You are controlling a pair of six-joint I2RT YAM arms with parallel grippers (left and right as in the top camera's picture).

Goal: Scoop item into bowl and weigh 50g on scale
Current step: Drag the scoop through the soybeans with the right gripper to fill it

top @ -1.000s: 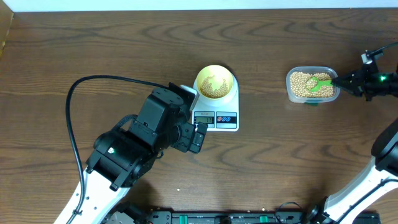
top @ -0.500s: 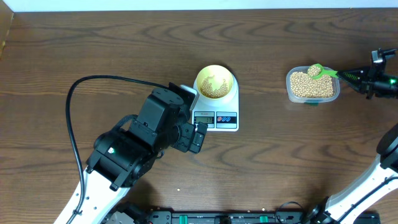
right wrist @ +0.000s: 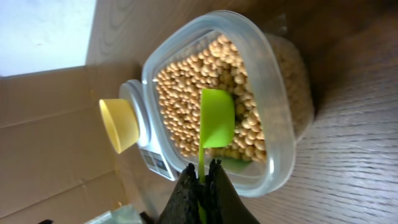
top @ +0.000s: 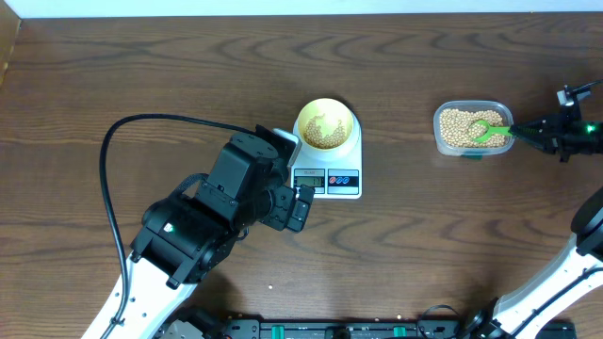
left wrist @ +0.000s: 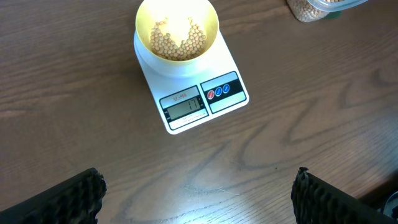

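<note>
The pale yellow bowl (top: pixel 327 125) sits on the white scale (top: pixel 328 175) at mid table and holds some tan beans (left wrist: pixel 179 41); both also show in the left wrist view, bowl (left wrist: pixel 177 28) on scale (left wrist: pixel 202 102). More beans fill the clear plastic tub (top: pixel 473 129) at the right. My right gripper (top: pixel 533 133) is shut on the handle of a green spoon (right wrist: pixel 216 118), whose scoop lies in the tub's beans (right wrist: pixel 193 99). My left gripper (left wrist: pixel 196 196) is open and empty, above bare table just in front of the scale.
The left arm's black cable (top: pixel 122 141) loops over the table's left half. A cardboard box edge (top: pixel 8 47) stands at the far left. In the right wrist view the scale (right wrist: pixel 146 149) and bowl (right wrist: pixel 118 124) lie beyond the tub (right wrist: pixel 273 124).
The right gripper lifted the green spoon to the tub's far rim with beans in it, then brought it back down into the tub. The left arm has not moved.
</note>
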